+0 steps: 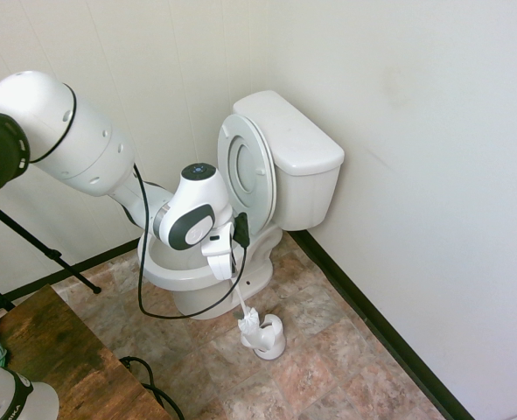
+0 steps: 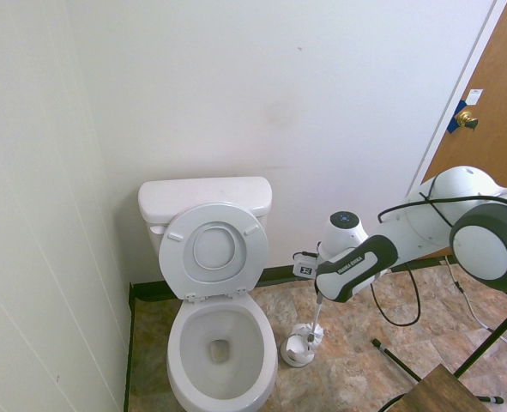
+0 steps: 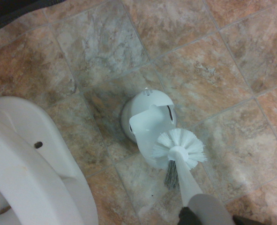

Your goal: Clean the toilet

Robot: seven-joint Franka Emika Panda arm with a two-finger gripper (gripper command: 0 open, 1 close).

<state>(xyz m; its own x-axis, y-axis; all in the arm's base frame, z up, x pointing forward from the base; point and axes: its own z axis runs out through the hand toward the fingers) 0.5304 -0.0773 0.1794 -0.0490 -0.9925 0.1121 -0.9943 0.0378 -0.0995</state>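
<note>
The toilet (image 1: 297, 144) is white, with its lid and seat raised against the tank; its open bowl (image 2: 219, 348) shows in the second exterior view. My gripper (image 1: 226, 267) hangs beside the bowl's rim, shut on the handle of a white toilet brush (image 1: 242, 304). The brush points down, its bristle head (image 3: 178, 149) just over the small white brush holder (image 3: 147, 117) on the floor. In the second exterior view the gripper (image 2: 319, 296) is to the right of the bowl, above the holder (image 2: 300, 348). Whether the bristles touch the holder I cannot tell.
The floor is stone-pattern tile (image 3: 105, 47). White walls close in behind and beside the toilet. A wooden table corner (image 1: 57, 350) stands near the front. A brown door (image 2: 485, 94) is at the right.
</note>
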